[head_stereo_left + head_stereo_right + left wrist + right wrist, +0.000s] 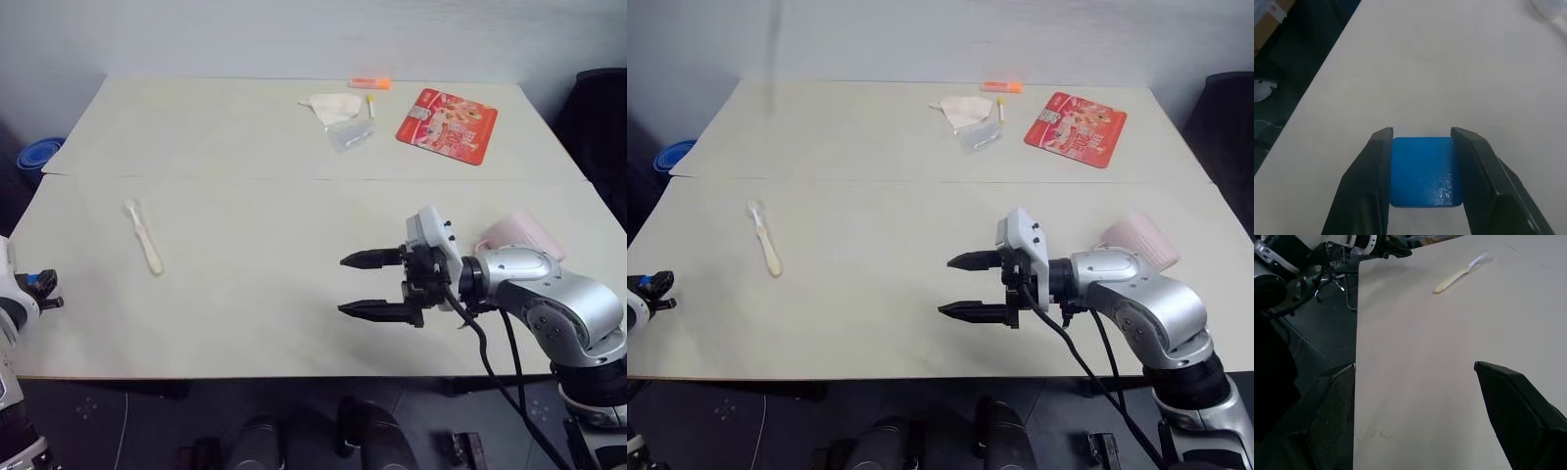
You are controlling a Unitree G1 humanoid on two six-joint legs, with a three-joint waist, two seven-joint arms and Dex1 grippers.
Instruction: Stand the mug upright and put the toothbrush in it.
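- While the mug [521,233] sits at the near right of the table [245,127], it is half hidden behind the right arm; can't tell if it lies on its side or which way the handle faces.
- toothbrush [144,237] lies flat on the left side of the table, head toward the far edge, well apart from the mug.
- right gripper [343,285]: jaws spread wide, empty, pointing left over bare table, between mug and toothbrush.
- left gripper [1421,133]: at the near left table edge, fingers partly apart, neither task thing between them.
- Handling, mug: looks rigid and probably breakable, with ribbed sides that should give some bite; best hold is likely across the rim wall or the handle.
- Handling, toothbrush: light, stiff, smooth plastic lying low on the table, so it may skid; pinch the thick handle mid-length, not the bristles.
- Far side: red packet [447,124], tissue [333,106], not needed.
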